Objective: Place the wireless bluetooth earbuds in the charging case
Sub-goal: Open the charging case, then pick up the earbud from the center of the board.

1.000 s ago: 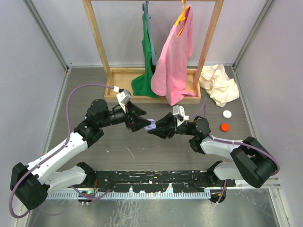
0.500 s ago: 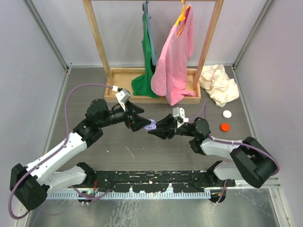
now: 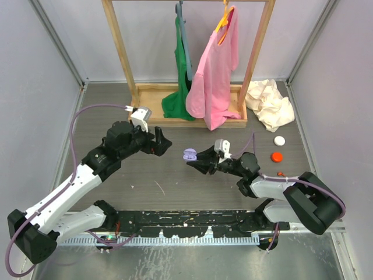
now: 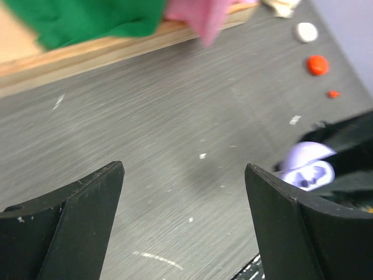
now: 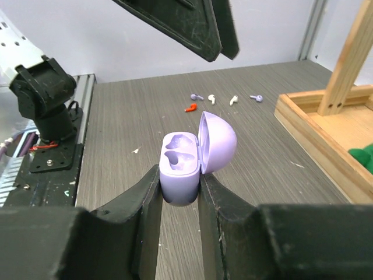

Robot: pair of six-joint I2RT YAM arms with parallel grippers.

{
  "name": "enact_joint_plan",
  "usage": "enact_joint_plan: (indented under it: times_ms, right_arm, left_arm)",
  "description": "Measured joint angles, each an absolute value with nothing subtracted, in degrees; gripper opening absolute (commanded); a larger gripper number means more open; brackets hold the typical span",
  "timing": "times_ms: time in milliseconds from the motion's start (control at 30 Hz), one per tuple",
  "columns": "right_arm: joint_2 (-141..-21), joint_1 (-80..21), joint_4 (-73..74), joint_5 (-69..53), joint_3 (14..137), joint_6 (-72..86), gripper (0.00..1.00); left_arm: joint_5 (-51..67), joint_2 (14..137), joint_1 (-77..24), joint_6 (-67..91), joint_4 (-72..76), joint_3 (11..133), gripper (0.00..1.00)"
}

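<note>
Your left gripper (image 3: 162, 142) had backed off and spread wide, holding nothing. Your right gripper (image 3: 195, 163) pinched the charging case (image 5: 182, 166) upright, lid open, wells apparently empty, presented for loading. Tiny purple pieces (image 5: 254, 98) lay beyond, likely the earbuds.

A green shirt (image 3: 182, 64) and pink shirt (image 3: 217, 76) hang on a rack (image 3: 139, 93). A cloth (image 3: 269, 104), white cap (image 3: 280, 140) and red cap (image 3: 277, 156) lie beside it.
</note>
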State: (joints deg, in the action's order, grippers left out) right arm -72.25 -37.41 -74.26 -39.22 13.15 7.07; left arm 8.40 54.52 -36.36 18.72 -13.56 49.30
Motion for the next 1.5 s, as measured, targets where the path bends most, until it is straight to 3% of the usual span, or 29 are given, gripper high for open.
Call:
enact_joint_plan:
  times_ms: [367,600,967,1500]
  right_arm:
    - [-70.96,-37.41,-75.07,-33.15,9.89,4.64,0.14]
    - [-70.85,-37.41,-75.26,-31.99,9.74,4.29,0.14]
    - [-70.87,-37.60,-75.09,-31.97,9.74,3.36,0.14]
    - [-70.87,-40.16,-71.85,-31.05,9.76,-0.19,0.14]
  left_arm:
    - [-6.70,57.71,-24.62,25.93,-26.04,49.39,0.87]
    - [-10.33,58.30,-14.52,28.51,-30.81,49.39,0.93]
    - [-11.11,62.11,2.24,35.18,-30.65,47.20,0.96]
    - [-2.11,88.29,12.56,38.17,-23.55,54.72,0.97]
